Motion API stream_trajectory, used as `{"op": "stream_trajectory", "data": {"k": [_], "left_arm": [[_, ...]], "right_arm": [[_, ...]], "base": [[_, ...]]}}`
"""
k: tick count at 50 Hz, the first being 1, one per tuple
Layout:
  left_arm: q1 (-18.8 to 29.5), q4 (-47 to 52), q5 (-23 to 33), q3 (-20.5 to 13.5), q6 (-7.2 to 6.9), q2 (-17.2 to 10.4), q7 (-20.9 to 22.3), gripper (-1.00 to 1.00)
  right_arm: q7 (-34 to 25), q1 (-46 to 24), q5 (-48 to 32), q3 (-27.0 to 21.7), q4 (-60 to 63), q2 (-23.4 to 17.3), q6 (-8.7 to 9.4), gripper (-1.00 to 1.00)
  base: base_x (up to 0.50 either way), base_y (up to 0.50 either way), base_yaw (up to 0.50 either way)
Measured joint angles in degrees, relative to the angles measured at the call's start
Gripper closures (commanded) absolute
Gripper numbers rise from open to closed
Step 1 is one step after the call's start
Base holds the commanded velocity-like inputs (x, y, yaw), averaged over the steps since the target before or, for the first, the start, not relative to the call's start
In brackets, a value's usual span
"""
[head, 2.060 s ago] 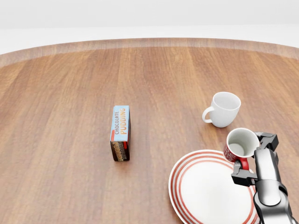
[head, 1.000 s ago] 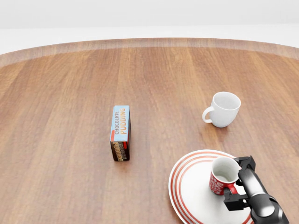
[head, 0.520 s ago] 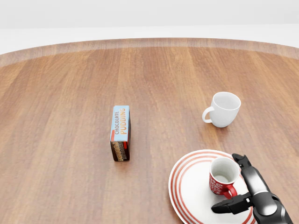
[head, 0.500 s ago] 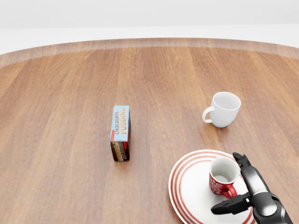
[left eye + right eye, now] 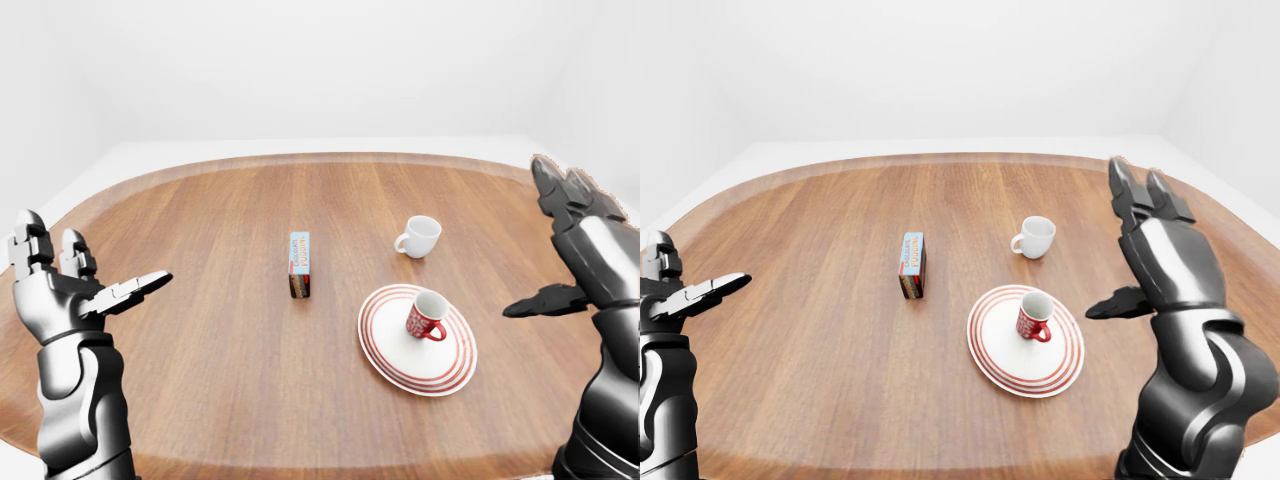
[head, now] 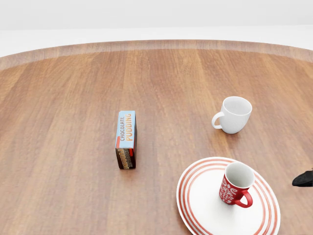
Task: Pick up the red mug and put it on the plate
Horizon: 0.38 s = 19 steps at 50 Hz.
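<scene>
At the far left of the left-eye view the left hand [image 5: 70,285] is raised over the edge of the surface [image 5: 200,330], its fingers [image 5: 135,287] spread wide and holding nothing; it stands well apart from everything, which fits an arm with no part in this task.

Moving right, near the middle of the head view, a chocolate pudding box [image 6: 126,139] stands on its long narrow edge with its label facing up and to the left, well clear of the crockery, so it is unlikely to get in the way.

Further right, in the upper right of that view, a white cup [image 6: 233,115] sits upright with its handle to the left, near the plate but not touching it.

Below it, at the lower right, the plate [image 6: 198,205] with red rings carries the red mug [image 6: 235,185], which stands upright a little right of the plate's centre, handle pointing to the lower right. Nothing touches it, so the placing looks done.

At the far right of the right-eye view the right hand [image 5: 1160,255] is lifted high beside the plate, fingers [image 5: 1123,190] splayed and empty, clear of the mug, probably so as not to knock it.
</scene>
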State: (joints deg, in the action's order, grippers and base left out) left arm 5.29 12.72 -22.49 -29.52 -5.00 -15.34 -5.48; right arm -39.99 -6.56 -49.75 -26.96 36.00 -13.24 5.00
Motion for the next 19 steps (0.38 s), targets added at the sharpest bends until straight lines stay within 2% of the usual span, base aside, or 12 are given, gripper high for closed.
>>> {"op": "stream_trajectory", "data": {"k": [2,5,9,12,15,19], "left_arm": [[-0.01,0.01,0.01,0.00,0.00,0.01,0.01,-1.00],[-0.03,0.08,-0.01,-0.02,0.00,0.00,0.02,-1.00],[-0.05,0.29,-0.07,-0.10,0.00,-0.03,-0.02,-1.00],[-0.06,0.45,-0.12,-0.17,0.00,-0.05,-0.04,-1.00],[-0.06,0.56,-0.15,-0.22,0.00,-0.07,-0.05,-1.00],[-0.05,0.66,-0.18,-0.28,0.00,-0.09,-0.06,-1.00]], "right_arm": [[0.00,-5.85,-4.14,-3.89,4.27,-4.84,0.00,-1.00],[0.00,-13.31,-8.81,-8.14,9.36,-15.07,0.00,-1.00],[0.00,-19.46,-11.90,-14.32,14.16,-28.79,0.00,-1.00],[0.00,-22.98,-13.13,-18.42,16.70,-37.50,0.00,-1.00],[0.00,-25.94,-13.95,-21.49,18.59,-44.04,0.00,-1.00],[-0.01,-28.86,-14.81,-24.22,20.37,-50.11,0.00,-1.00]], "base": [[0.00,0.00,0.00],[0.00,0.00,0.00],[0.00,0.00,0.00],[0.00,0.00,0.00],[0.00,0.00,0.00],[0.00,0.00,0.00]]}}
